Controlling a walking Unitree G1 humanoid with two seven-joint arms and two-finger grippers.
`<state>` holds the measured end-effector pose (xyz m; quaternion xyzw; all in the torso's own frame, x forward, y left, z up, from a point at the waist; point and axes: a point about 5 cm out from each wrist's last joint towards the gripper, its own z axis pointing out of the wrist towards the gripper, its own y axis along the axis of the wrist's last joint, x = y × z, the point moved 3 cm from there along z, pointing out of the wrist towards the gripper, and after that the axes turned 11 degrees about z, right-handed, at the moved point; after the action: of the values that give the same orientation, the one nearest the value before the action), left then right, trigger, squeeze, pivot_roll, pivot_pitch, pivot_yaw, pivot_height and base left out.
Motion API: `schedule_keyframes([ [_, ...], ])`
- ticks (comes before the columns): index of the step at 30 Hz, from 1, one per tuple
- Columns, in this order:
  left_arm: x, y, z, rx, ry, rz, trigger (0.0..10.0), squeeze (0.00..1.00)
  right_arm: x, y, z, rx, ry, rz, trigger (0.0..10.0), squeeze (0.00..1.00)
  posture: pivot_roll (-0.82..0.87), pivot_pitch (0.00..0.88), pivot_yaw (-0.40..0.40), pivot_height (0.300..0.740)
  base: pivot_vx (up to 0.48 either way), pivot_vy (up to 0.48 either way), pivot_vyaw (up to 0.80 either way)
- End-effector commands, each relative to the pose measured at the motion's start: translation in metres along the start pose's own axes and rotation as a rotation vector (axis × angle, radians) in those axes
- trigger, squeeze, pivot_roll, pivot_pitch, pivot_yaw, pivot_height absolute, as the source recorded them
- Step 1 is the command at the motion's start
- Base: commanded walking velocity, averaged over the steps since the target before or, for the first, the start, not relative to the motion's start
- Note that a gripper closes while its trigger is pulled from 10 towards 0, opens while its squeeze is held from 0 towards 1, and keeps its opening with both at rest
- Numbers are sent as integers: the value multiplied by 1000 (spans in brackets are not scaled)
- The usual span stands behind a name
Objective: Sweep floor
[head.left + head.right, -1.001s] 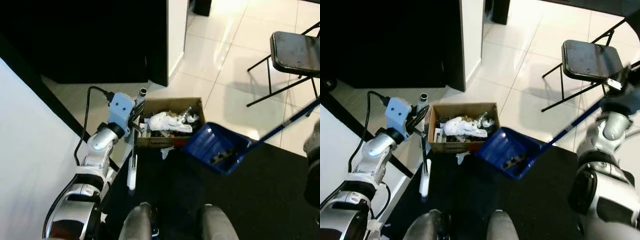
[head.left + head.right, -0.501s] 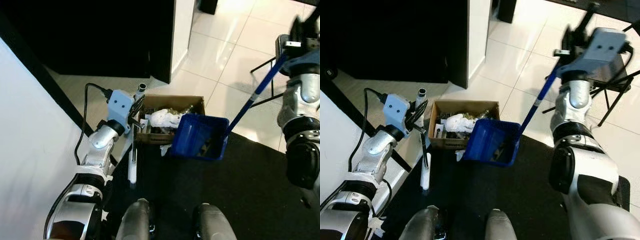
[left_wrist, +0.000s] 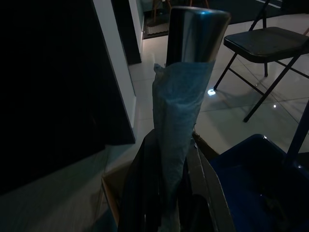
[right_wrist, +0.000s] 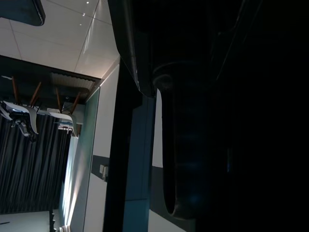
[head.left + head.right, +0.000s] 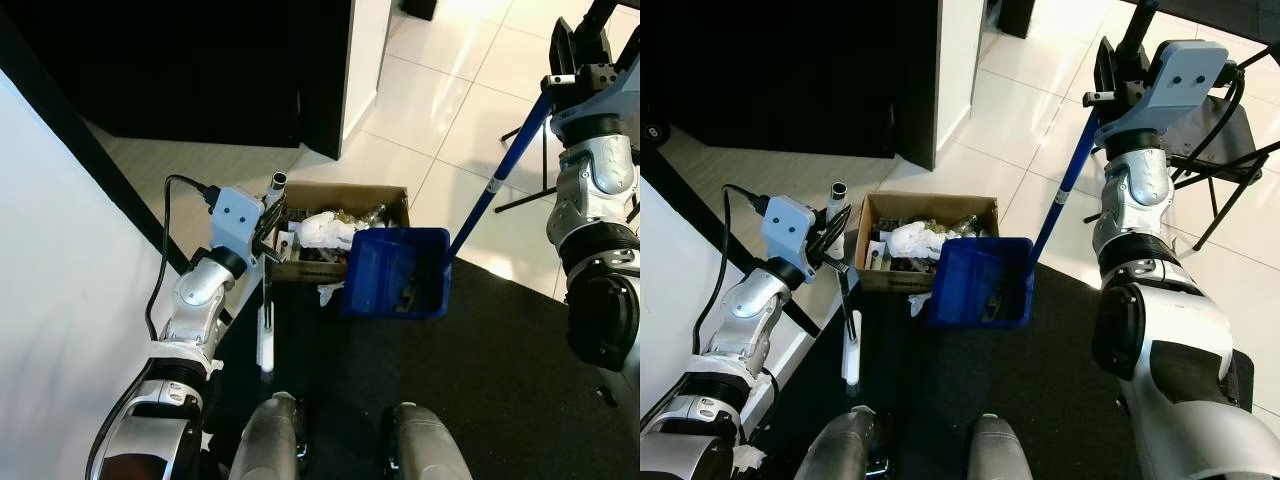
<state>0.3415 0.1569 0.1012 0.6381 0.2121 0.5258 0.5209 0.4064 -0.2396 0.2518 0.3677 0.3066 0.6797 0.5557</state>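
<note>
Right gripper [image 5: 1118, 72]: raised high, fingers clamped round the top of the blue dustpan handle [image 5: 1060, 193]. The handle slopes down to the dustpan [image 5: 982, 282], which is tipped steeply with its open side up, resting against the near right corner of the box [image 5: 925, 212]. Dark debris lies inside the pan.

Left gripper [image 5: 832, 243]: closed on the broom handle [image 3: 186, 87], just below its metal end cap; the wrist view shows both fingers [image 3: 140, 193] pressed to a pale wrap on the shaft. The broom [image 5: 849, 335] stands near upright beside the box's left end, its white lower part down on the black mat [image 5: 1040, 400].

The box is cardboard, open-topped, holding crumpled white paper [image 5: 920, 243] and mixed rubbish. One white scrap [image 5: 918, 303] lies on the mat between box and dustpan.

Floor [image 5: 1020, 110]: glossy pale tile beyond the mat. A black folding chair [image 5: 1225, 130] stands behind the right arm.
</note>
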Motion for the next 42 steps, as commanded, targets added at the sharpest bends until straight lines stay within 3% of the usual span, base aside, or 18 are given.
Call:
schedule_keyframes([
  [1, 6, 7, 3, -23, 11, 19, 10000, 0, -7, 9, 3, -35, -30, 30, 10000, 0, 58, 83, -35, 740, 0, 0, 0],
  [5, 9, 0, 2, 9, 36, -6, 10000, 0, -14, 0, -2, 2, -52, 163, 10000, 0, 45, 41, -25, 740, 0, 0, 0],
  [13, 5, -12, -8, 50, 33, -26, 10000, 0, -19, -15, -26, 48, 23, 174, 10000, 0, 11, 11, 8, 740, 0, 0, 0],
  [18, 0, -14, -9, 56, 30, -37, 10000, 0, -9, -38, -52, 149, 120, 100, 10000, 0, 0, 0, 19, 740, 0, 0, 0],
  [25, -5, -16, -8, 64, 24, -46, 10000, 0, -17, -64, -81, 277, 57, 47, 10000, 0, -9, 0, 20, 740, 0, 0, 0],
  [29, -9, -16, -6, 64, 22, -57, 10000, 0, -26, -90, -108, 426, -58, -21, 10000, 0, -7, 0, 19, 740, 0, 0, 0],
  [31, -10, -16, -6, 64, 22, -58, 10000, 0, -27, -92, -111, 430, -73, -43, 10000, 0, -7, 0, 19, 740, 0, 0, 0],
  [33, -11, -16, -6, 62, 20, -61, 10000, 0, -33, -98, -119, 479, -121, -125, 10000, 0, -7, 0, 19, 740, 0, 0, 0],
  [34, -11, -16, -6, 62, 20, -61, 10000, 0, -33, -98, -119, 479, -121, -125, 10000, 0, -7, 0, 19, 740, 0, 0, 0],
  [38, -11, -16, -6, 61, 20, -61, 10000, 0, -40, -95, -122, 480, -159, -268, 10000, 0, -6, 0, 21, 740, 0, 0, 0],
  [42, -11, -16, -6, 61, 20, -61, 10000, 0, -45, -92, -121, 463, -208, -309, 10000, 0, -6, 0, 21, 740, 0, 0, 0],
])
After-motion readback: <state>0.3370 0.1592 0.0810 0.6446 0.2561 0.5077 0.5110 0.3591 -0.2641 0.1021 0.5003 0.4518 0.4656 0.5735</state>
